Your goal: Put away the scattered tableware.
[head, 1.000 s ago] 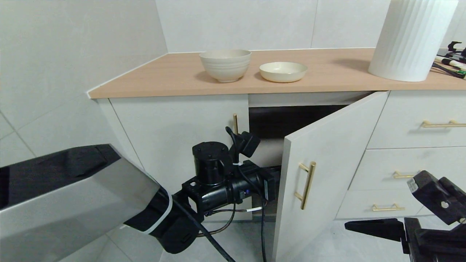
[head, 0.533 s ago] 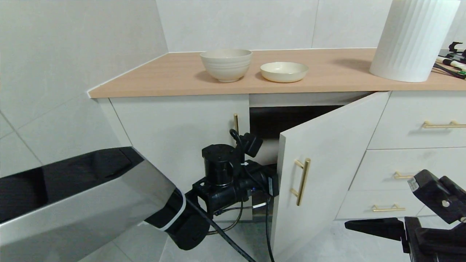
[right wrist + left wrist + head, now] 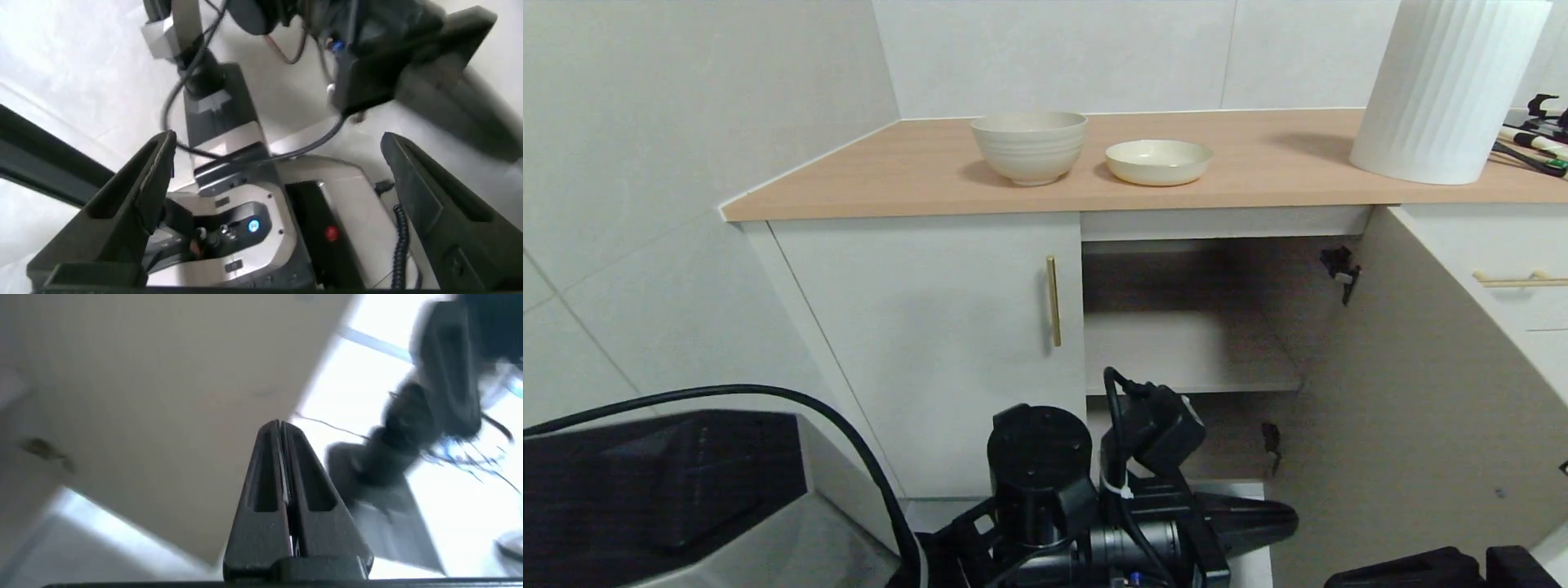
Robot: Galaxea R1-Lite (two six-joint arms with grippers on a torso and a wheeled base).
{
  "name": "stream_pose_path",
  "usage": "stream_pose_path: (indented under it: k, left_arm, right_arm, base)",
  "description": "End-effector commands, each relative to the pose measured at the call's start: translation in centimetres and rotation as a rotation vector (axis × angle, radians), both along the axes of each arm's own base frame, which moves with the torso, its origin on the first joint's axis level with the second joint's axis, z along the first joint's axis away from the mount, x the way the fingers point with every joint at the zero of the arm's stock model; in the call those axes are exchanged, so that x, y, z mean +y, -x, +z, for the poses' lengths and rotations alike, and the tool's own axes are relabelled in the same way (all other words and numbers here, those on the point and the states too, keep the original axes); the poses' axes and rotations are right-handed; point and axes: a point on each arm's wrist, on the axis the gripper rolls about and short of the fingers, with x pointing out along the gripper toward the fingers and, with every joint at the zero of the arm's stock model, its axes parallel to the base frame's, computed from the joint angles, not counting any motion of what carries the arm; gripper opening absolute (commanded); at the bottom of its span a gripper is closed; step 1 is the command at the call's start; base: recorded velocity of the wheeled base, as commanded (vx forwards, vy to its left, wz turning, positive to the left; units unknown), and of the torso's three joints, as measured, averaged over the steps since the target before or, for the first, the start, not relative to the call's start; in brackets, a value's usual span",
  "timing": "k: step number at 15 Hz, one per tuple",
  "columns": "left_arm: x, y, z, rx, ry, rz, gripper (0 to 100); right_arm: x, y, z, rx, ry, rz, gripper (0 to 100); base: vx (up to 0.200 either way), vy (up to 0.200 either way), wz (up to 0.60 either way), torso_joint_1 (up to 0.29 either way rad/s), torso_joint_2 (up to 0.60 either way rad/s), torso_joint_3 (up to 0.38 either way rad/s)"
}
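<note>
Pinching shut on nothing, the left end effector (image 3: pixel 279 439) has its two fingers (image 3: pixel 304 486) pressed flat together, as the left wrist view makes plain. From the head view it (image 3: pixel 1278 517) lies low in front of the cabinet opening, pointing towards the robot's right. The right end effector (image 3: pixel 279 143) is spread wide with nothing between its fingers.

A second ago the left arm was close against the edge of the half-open right cabinet door (image 3: pixel 1421 367). It has since drawn back. That door has swung fully open, so its inner face now shows, along with a hinge (image 3: pixel 1339 269) and the shelf (image 3: pixel 1184 351) inside. The left cabinet door (image 3: pixel 915 343) stays closed, its gold handle (image 3: pixel 1054 300) upright. The bowl and dish have not shifted.

The bowl (image 3: pixel 1029 145) is cream, deep and round, with faint rings around its outer wall. It stands upright on the wooden worktop (image 3: pixel 866 175). Just beside it, on the robot's right and not touching it, sits the dish (image 3: pixel 1158 161), which is cream too, shallow and wide. Both sit above the cabinet, near the worktop's front edge.

Further along the worktop stands a tall white ribbed container (image 3: pixel 1445 90), well apart from the dish, with some utensils (image 3: pixel 1531 140) lying past it. A drawer handle (image 3: pixel 1515 280) shows beyond the open door.

The head view gives the tableware and the cabinet, while the wrist views settle how each set of fingers stands.
</note>
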Motion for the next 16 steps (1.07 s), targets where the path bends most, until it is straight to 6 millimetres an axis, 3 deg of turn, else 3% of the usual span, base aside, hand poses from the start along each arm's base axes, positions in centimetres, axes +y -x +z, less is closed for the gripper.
stream_pose_path:
  k: [1, 6, 8, 10, 13, 14, 16]
  left_arm:
    - [0.5, -1.8, 0.2, -0.009, 0.011, 0.060, 0]
    - [3.9, -5.3, 1.5, 0.031, -0.050, 0.293, 0]
    - [6.1, -5.9, 3.3, 0.045, -0.068, 0.369, 0]
    - [9.6, -5.5, 6.4, 0.031, -0.090, 0.453, 0]
    - [13.8, -4.0, 9.1, 0.015, -0.152, 0.588, 0]
    - [16.4, -2.9, 10.6, -0.010, -0.169, 0.654, 0]
    - [19.2, -0.8, 12.0, -0.024, -0.159, 0.731, 0]
  right_arm:
    - [-0.1, 0.1, 0.3, -0.016, -0.010, -0.016, 100]
    - [0.6, -2.0, 0.8, -0.013, 0.009, -0.215, 100]
    - [0.5, -2.3, 1.3, 0.013, -0.022, -0.249, 100]
    - [0.6, -3.3, 1.5, 0.018, -0.017, -0.324, 100]
    - [0.9, -4.2, 1.4, 0.016, 0.014, -0.411, 100]
    - [1.0, -4.4, 1.9, 0.007, 0.007, -0.420, 100]
    - [1.3, -5.1, 2.8, 0.007, 0.007, -0.432, 100]
  base:
    - [0.000, 0.000, 0.00, 0.000, 0.00, 0.000]
    - [0.000, 0.000, 0.00, 0.000, 0.00, 0.000]
    - [0.000, 0.000, 0.00, 0.000, 0.00, 0.000]
    - [0.000, 0.000, 0.00, 0.000, 0.00, 0.000]
    - [0.000, 0.000, 0.00, 0.000, 0.00, 0.000]
    - [0.000, 0.000, 0.00, 0.000, 0.00, 0.000]
    - [0.000, 0.000, 0.00, 0.000, 0.00, 0.000]
